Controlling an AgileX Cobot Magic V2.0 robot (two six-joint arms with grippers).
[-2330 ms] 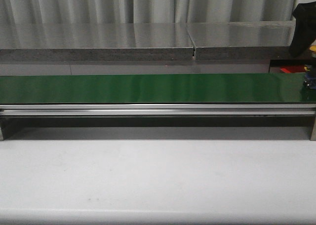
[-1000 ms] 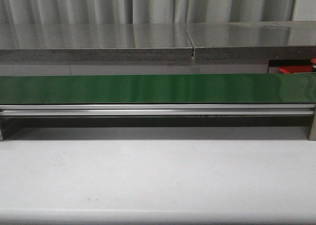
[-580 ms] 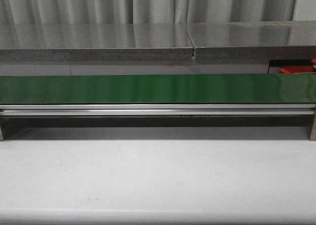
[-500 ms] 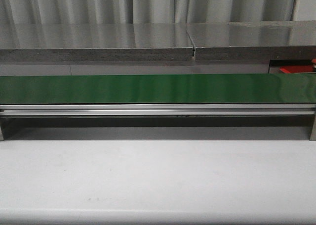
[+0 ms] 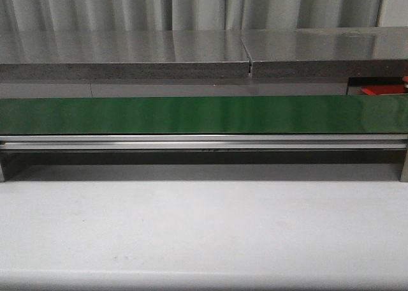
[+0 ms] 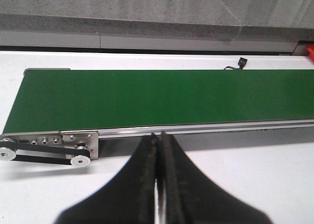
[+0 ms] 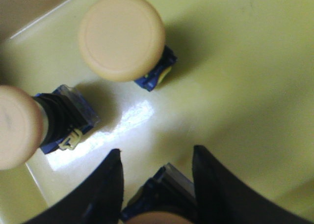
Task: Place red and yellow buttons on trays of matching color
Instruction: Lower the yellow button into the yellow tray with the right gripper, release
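— Grey tabletop (image 5: pixel 204 227), bare green belt (image 5: pixel 204 115). Trays?
— Yellow tray (image 7: pixel 235 52) holds two yellow buttons (image 7: pixel 121 36); right pincer (image 7: pixel 157 184) closed on a third (image 7: pixel 157 197). Left pincer (image 6: pixel 158 180) pressed together, near the belt's edge.

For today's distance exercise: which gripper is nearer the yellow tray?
Right. The right gripper hangs directly over the yellow tray; the left gripper is beside the green conveyor belt.
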